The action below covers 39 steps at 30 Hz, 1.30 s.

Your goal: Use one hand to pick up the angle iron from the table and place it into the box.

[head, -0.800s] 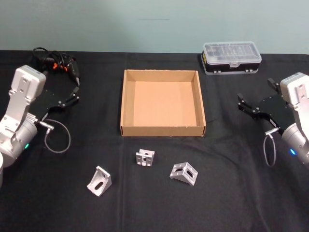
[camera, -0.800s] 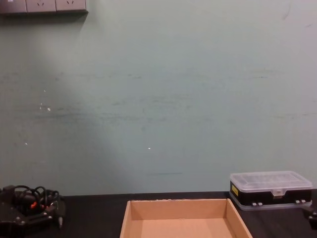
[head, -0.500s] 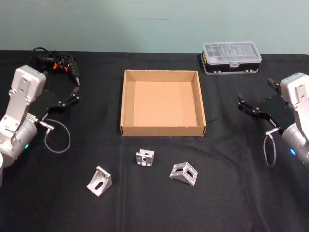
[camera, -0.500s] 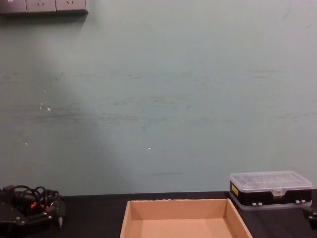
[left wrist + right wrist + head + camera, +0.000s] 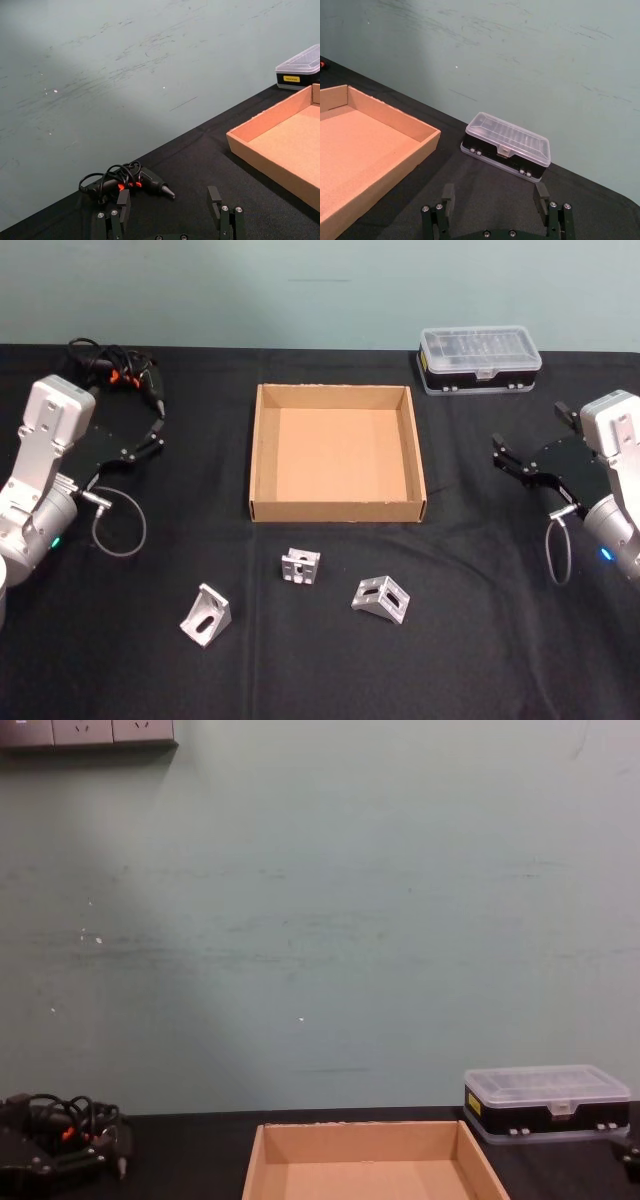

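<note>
Three silver angle irons lie on the black table [image 5: 480, 640] in front of the box: one at the left [image 5: 205, 616], a small one in the middle [image 5: 300, 566] and one at the right [image 5: 381, 599]. The tan cardboard box [image 5: 337, 510] stands open and holds nothing; its walls also show in the wrist views [image 5: 265, 120] [image 5: 395, 117]. My left gripper [image 5: 140, 445] hovers open at the table's left, well away from the irons. Open too, my right gripper [image 5: 528, 435] hangs at the table's right. Nothing sits between the fingers of either [image 5: 168, 200] [image 5: 494, 195].
A clear-lidded plastic case with a black base [image 5: 480, 358] stands at the back right, beyond the box. A black tool with coiled cable and orange parts [image 5: 115, 370] lies at the back left, close to my left gripper. A pale green wall rises behind the table.
</note>
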Tool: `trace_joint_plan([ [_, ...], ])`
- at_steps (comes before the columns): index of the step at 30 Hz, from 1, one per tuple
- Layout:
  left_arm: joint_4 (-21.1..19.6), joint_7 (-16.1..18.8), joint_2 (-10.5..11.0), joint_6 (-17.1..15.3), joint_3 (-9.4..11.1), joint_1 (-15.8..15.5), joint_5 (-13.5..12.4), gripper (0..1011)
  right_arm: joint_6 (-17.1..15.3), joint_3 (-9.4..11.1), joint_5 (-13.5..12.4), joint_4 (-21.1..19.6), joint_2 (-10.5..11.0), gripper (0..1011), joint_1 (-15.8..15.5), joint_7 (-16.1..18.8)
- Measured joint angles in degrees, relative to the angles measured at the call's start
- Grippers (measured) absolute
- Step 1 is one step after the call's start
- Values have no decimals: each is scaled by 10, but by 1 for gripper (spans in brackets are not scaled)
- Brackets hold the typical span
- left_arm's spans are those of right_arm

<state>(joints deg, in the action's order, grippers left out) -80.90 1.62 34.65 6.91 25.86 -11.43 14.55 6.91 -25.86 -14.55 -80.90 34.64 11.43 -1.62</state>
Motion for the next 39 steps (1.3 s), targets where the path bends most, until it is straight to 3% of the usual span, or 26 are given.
trace_joint_plan([
  [17,0,0,0,0,0,0,0,1000,0,1,0,0,0,1004,0,0],
  [23,0,0,0,0,0,0,0,1000,10,16,-11,-12,-3,1004,1,24],
  [29,0,0,0,0,0,0,0,1000,3,37,-80,-51,16,1004,-9,109],
  [32,0,0,0,0,0,0,0,1000,-25,45,-140,-80,43,1004,-17,203],
  [33,0,0,0,0,0,0,0,1000,-25,45,-140,-80,43,1004,-17,203],
  [35,0,0,0,0,0,0,0,1000,-45,45,-184,-96,75,1004,-20,298],
  [36,0,0,0,0,0,0,0,1000,-45,45,-184,-96,75,1004,-20,298],
  [37,0,0,0,0,0,0,0,1000,-54,42,-197,-101,88,1004,-20,336],
  [39,0,0,0,0,0,0,0,1000,-63,38,-207,-106,101,1004,-19,372],
])
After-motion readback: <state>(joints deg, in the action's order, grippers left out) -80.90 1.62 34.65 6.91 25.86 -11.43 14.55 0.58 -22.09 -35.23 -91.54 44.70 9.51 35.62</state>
